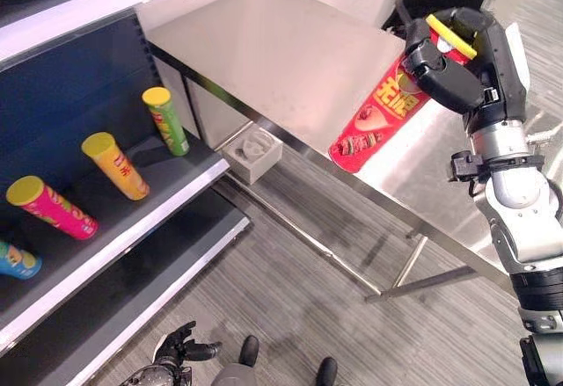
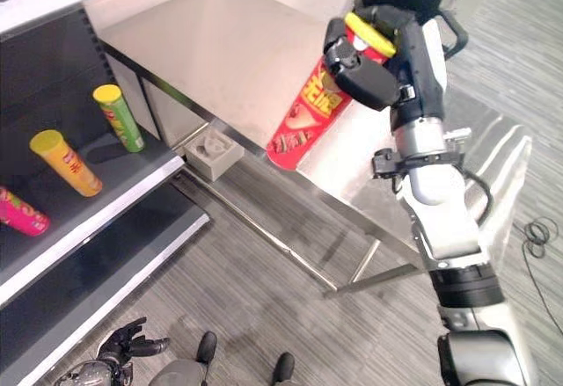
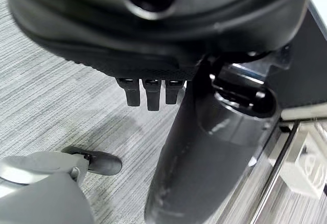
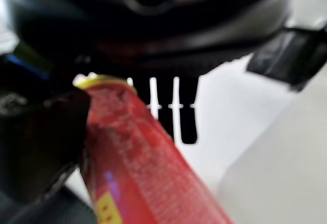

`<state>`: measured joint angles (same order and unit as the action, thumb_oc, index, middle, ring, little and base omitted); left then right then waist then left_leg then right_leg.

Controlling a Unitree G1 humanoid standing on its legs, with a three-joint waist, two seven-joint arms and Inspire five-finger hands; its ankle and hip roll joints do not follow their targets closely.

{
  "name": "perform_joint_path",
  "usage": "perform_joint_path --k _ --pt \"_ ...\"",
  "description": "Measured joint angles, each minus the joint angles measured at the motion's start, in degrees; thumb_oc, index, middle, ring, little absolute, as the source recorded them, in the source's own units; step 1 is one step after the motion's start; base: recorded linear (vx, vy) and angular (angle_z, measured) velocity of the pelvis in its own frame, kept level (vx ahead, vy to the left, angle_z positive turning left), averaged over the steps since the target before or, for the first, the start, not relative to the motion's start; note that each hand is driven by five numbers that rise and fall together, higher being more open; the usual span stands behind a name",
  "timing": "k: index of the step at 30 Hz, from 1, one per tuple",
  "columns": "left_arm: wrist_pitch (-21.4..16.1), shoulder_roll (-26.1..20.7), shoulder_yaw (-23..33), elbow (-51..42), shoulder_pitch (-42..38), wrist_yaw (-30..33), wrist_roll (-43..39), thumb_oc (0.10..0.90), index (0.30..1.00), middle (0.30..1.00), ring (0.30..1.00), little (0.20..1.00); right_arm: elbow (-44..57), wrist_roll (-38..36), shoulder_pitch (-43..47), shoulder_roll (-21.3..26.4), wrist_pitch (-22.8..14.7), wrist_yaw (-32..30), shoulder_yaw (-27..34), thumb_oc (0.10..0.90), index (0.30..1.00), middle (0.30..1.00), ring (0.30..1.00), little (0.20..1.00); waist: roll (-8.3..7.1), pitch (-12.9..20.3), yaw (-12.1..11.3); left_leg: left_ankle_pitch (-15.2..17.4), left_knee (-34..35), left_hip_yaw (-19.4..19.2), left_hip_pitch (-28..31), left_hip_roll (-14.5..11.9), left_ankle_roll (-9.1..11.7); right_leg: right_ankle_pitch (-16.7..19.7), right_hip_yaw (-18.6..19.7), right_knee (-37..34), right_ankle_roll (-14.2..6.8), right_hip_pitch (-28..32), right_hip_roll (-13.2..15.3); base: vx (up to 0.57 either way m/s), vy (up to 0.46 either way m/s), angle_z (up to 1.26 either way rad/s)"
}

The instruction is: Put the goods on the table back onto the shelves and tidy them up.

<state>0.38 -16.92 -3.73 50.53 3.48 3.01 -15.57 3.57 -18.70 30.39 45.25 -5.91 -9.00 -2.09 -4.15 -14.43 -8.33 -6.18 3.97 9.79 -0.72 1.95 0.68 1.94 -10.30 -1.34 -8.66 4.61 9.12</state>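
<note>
— Any writing to make out?
— Large yellow characters run down the side of the red can (image 1: 380, 113) gripped by the right hand (image 1: 444, 69), far right. I can't read them as words.
— And the left side?
— On the shelf (image 1: 189, 168), the green can (image 1: 167, 122), yellow can (image 1: 116, 166) and pink can (image 1: 54, 207) carry printed labels, too small to read.
</note>
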Motion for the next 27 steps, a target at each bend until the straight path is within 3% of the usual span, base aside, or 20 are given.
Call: perform_joint_path --k 1,5,8,9,12,13,14,15,16,17,18,19,20,21,22,23,24,25,26,27 --pt "-0.2 0.4 1.0 0.1 -0.8 0.0 -0.1 0.8 0.9 0.9 0.9 0.9 0.7 0.1 -1.5 0.9 0.1 -0.1 1.5 0.4 0.3 0.3 0.3 0.3 0.08 0.0 0.1 -0.4 -1.1 3.9 -0.5 0.1 1.1 -3.5 4.4 -2.3 1.9 3.3 -2.7 -0.12 -0.237 1.23" --pt "-0.1 0.8 2.1 0.8 0.8 0.2 -0.2 0.8 0.9 0.9 0.9 0.9 2.5 0.7 1.0 1.7 -0.4 1.4 -0.2 0.4 0.3 0.3 0.3 0.3 0.65 0.0 -4.0 -1.2 -0.7 5.6 -0.5 -0.9 2.8 -2.7 2.5 -4.5 3.6 5.1 -4.9 -0.21 -0.227 0.5" --pt "0.1 0.4 2.1 1.1 0.7 0.2 -0.3 0.8 0.9 0.9 0.9 0.9 2.5 0.7 2.6 2.1 -0.8 1.4 -1.0 0.4 0.3 0.3 0.3 0.3 0.45 -0.1 -4.6 -1.6 -1.5 6.8 -2.2 -1.4 4.1 -3.1 0.6 -4.6 4.2 5.0 -6.1 -0.29 -0.206 0.57" --pt "0.1 0.2 1.7 1.1 0.4 0.0 -0.3 0.8 0.9 0.9 0.9 0.9 2.5 0.6 2.7 3.1 -1.1 1.4 -1.0 0.4 0.3 0.3 0.3 0.3 0.64 -0.4 -4.3 -2.7 -2.9 8.2 -4.2 -1.2 5.7 -4.0 -0.9 -4.6 4.3 5.3 -7.2 -0.1 -0.045 1.04" --pt "0.0 0.1 1.7 1.0 0.9 0.1 -0.3 0.8 0.9 0.9 0.9 0.9 2.9 0.6 3.0 3.7 -1.3 2.0 -1.3 0.4 0.3 0.3 0.3 0.3 2.0 -1.1 -6.8 -3.5 -2.3 8.9 -4.9 -2.5 6.4 -4.0 -2.4 -4.1 5.5 5.7 -9.4 -0.3 -0.058 0.55" --pt "0.0 0.1 1.5 0.6 1.2 0.1 -0.3 0.8 0.9 0.9 0.9 0.9 3.4 0.6 3.0 4.1 -2.0 1.9 -1.1 0.4 0.3 0.3 0.3 0.3 2.98 -1.5 -5.7 -3.8 -3.3 9.7 -6.5 -2.3 6.2 -4.6 -2.6 -3.7 6.1 5.1 -10.5 -0.36 0.017 0.76" --pt "0.0 0.6 1.6 0.6 0.5 0.0 -0.2 0.8 0.9 0.9 0.9 0.9 4.3 0.6 2.8 5.0 -2.0 1.8 -0.7 0.4 0.3 0.3 0.3 0.3 3.41 -1.8 -4.8 -5.2 -1.6 9.8 -7.0 -2.4 10.9 -4.5 -3.1 -3.7 7.1 5.1 -11.4 -0.31 0.036 1.54" --pt "0.0 1.2 1.7 0.5 0.1 0.0 -0.1 0.8 0.9 0.9 0.9 0.9 5.4 0.7 2.5 6.4 -2.0 1.8 -0.7 0.4 0.3 0.3 0.3 0.3 4.55 -2.1 -2.4 -4.2 1.4 6.5 -7.8 -3.5 14.7 -3.6 -4.7 -4.0 9.5 5.1 -12.0 -0.18 0.036 1.63" --pt "0.0 1.5 2.5 0.6 -0.7 -0.3 -0.1 0.8 0.9 0.9 0.9 0.9 6.2 1.3 1.9 5.6 -2.0 2.2 -0.1 0.4 0.3 0.3 0.3 0.3 3.63 -4.0 -2.4 0.0 -1.4 -2.9 -9.1 -4.9 10.1 -3.1 -6.8 -3.8 10.6 5.4 -9.0 -0.19 0.061 1.15" --pt "0.6 1.0 2.5 1.2 0.9 -0.6 0.0 0.8 0.9 0.9 0.9 0.9 6.7 1.8 0.8 3.5 -1.8 3.1 -1.2 0.4 0.3 0.3 0.3 0.3 0.7 -4.8 -5.2 2.9 -9.8 -6.3 -8.8 -4.5 8.6 -2.0 -7.1 -3.9 10.4 5.5 -4.2 -0.25 0.112 1.23" --pt "1.2 2.0 2.1 3.4 4.2 -1.0 0.1 0.8 0.9 0.9 0.9 0.9 6.8 1.9 -0.4 4.1 -1.7 3.5 -1.0 0.4 0.3 0.3 0.3 0.3 2.91 -3.8 -2.8 3.9 -13.4 -6.4 -3.0 -7.3 9.5 -2.0 -10.9 -3.8 10.3 9.1 -2.8 -0.34 0.312 0.91" --pt "1.7 1.7 1.6 3.5 5.1 -1.1 0.2 0.8 0.9 0.9 0.9 0.9 9.1 1.9 -2.7 4.6 -1.7 3.3 1.6 0.4 0.3 0.3 0.3 0.3 3.53 -3.3 -2.3 6.1 -15.2 -7.9 0.4 -9.3 9.0 -1.7 -12.9 -3.6 9.4 9.5 -1.7 -0.39 0.507 1.57" --pt "2.5 1.1 1.9 3.5 4.0 -1.1 1.0 0.8 0.9 0.9 0.9 0.9 12.9 2.0 -8.3 4.8 -1.6 3.3 6.6 0.4 0.3 0.3 0.3 0.3 3.64 -2.9 -0.8 8.5 -18.3 -12.5 1.9 -12.2 12.2 -1.2 -15.0 -2.6 8.6 10.0 -0.2 -0.34 0.558 1.42" --pt "2.7 0.1 2.0 3.6 3.7 -1.1 2.2 0.8 0.9 0.9 0.9 0.9 15.4 2.2 -13.5 3.8 -1.6 3.6 10.9 0.4 0.3 0.3 0.3 0.3 4.16 -2.0 1.6 9.3 -19.1 -16.0 3.2 -16.7 13.5 -1.2 -17.6 -0.9 8.6 11.4 0.8 -0.27 0.497 2.0" --pt "2.5 0.4 1.4 3.2 3.9 -1.0 2.5 0.8 0.9 0.9 0.9 0.9 15.1 2.1 -14.0 3.0 -1.7 2.9 12.1 0.4 0.3 0.3 0.3 0.3 6.34 -0.5 4.9 5.2 -12.3 -16.9 6.9 -19.3 11.7 -1.5 -19.4 4.4 8.3 11.2 2.8 -0.23 0.519 1.58" --pt "2.4 1.5 0.7 2.5 3.7 -1.1 2.4 0.8 0.9 0.9 0.9 0.9 14.8 2.1 -13.5 3.8 -1.6 2.3 12.1 0.4 0.3 0.3 0.3 0.3 8.08 0.6 5.5 -0.3 -8.6 -16.7 8.9 -19.2 7.7 -2.3 -19.4 10.1 7.1 8.8 5.3 -0.15 0.411 0.84" --pt "2.2 2.4 -1.5 1.4 2.9 -1.2 2.7 0.8 0.9 0.9 0.9 0.9 15.0 2.2 -12.9 3.7 -1.7 2.4 11.6 0.4 0.3 0.3 0.3 0.3 9.76 2.2 6.1 1.3 -4.3 -15.8 10.5 -16.4 6.2 -6.1 -19.5 16.8 1.7 3.0 9.4 -0.21 0.568 0.46" --pt "2.0 2.2 -1.8 0.5 0.9 -1.1 3.8 0.8 0.9 0.9 0.9 0.9 16.8 2.3 -12.2 3.7 -2.4 2.7 9.6 0.4 0.3 0.3 0.3 0.3 9.07 3.1 7.8 1.5 0.2 -15.5 10.3 -12.4 6.1 -3.2 -21.2 2.9 1.7 0.1 7.9 -0.17 0.46 0.68" --pt "1.5 1.5 -0.9 0.3 -0.5 -1.1 4.3 0.8 0.9 0.9 0.9 0.9 15.6 2.8 -13.3 2.5 -2.6 3.3 8.1 0.4 0.3 0.3 0.3 0.3 7.22 3.4 8.8 3.6 -1.7 -15.3 9.7 -9.1 8.9 7.1 -21.6 -0.6 4.6 0.2 8.0 -0.26 0.719 0.75" --pt "0.1 1.4 -0.6 -0.3 -0.6 -1.2 4.6 0.8 0.9 0.9 0.9 0.9 14.0 3.8 -15.1 -1.6 -1.5 3.5 7.8 0.4 0.3 0.3 0.3 0.3 4.13 3.0 7.5 8.7 -10.2 -16.5 4.6 -6.8 6.7 10.7 -19.6 -0.7 4.7 0.7 11.7 -0.14 0.412 0.51"
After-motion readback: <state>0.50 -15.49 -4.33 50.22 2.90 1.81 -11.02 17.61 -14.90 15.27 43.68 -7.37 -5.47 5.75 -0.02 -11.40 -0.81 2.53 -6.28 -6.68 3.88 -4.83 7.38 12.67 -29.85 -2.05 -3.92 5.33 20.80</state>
